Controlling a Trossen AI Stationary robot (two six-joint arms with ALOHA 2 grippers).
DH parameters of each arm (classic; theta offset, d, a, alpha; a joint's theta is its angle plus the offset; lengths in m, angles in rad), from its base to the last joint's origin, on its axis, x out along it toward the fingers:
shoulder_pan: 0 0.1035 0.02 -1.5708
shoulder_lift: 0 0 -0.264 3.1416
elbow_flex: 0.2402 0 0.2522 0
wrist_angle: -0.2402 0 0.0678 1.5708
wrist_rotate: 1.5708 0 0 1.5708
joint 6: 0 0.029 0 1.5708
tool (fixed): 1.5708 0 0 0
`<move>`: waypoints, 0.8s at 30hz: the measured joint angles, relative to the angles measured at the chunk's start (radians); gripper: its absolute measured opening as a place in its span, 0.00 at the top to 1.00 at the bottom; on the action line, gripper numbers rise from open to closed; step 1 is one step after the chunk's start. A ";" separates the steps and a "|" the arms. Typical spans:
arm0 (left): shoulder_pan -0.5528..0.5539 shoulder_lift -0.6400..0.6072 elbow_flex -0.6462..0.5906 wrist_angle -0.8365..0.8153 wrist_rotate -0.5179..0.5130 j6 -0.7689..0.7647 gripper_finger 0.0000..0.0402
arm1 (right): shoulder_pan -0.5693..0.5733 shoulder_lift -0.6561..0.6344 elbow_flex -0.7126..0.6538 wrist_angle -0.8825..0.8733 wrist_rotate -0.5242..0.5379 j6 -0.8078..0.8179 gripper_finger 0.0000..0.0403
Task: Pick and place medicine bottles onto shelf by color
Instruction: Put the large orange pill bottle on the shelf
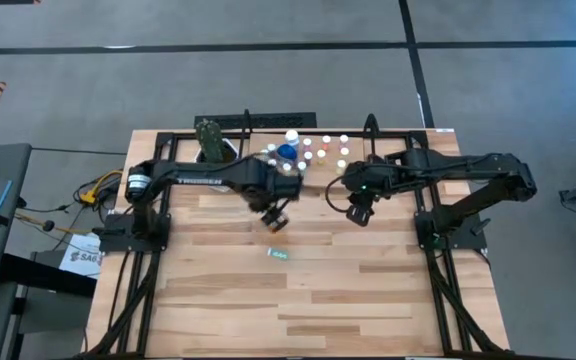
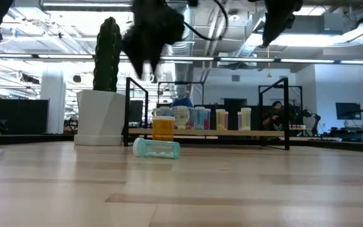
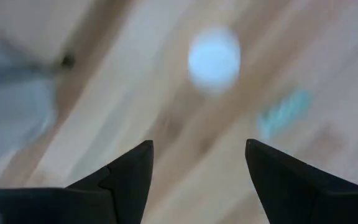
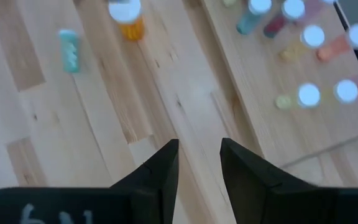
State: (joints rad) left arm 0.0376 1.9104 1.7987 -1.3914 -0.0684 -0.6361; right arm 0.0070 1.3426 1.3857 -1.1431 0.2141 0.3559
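An amber bottle (image 2: pixel 163 128) with a white cap (image 3: pixel 214 55) stands upright on the tabletop. A teal bottle (image 1: pixel 277 254) lies on its side just nearer the table's front edge. My left gripper (image 1: pixel 274 217) hangs open above the amber bottle, pointing down, with nothing between its fingers. My right gripper (image 4: pixel 199 162) hovers high over the table's right middle, fingers a narrow gap apart and empty. The shelf (image 4: pixel 272 68) at the far edge carries several small bottles and a larger blue one (image 1: pixel 287 152), all standing.
A white pot (image 2: pixel 99 116) with a tall green cactus (image 2: pixel 108 57) stands at the far left beside the shelf. The shelf's black posts (image 2: pixel 287 113) rise at its corners. Bare wooden tabletop (image 1: pixel 298 310) stretches toward the near edge.
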 joint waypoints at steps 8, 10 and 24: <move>-0.234 -0.118 0.031 -0.155 0.139 -0.185 0.40 | -0.001 0.016 0.002 0.138 -0.004 -0.050 0.64; -0.291 -0.152 0.031 -0.177 0.109 -0.299 0.40 | -0.001 0.040 0.002 0.189 -0.004 -0.053 0.64; -0.531 -0.368 0.030 -0.180 -0.140 -0.692 0.40 | -0.020 0.398 0.068 0.520 -0.226 -0.068 0.41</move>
State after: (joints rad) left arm -0.4938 1.5429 1.8282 -1.5709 -0.2082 -1.3281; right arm -0.0129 1.7409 1.4541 -0.6233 -0.0123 0.2874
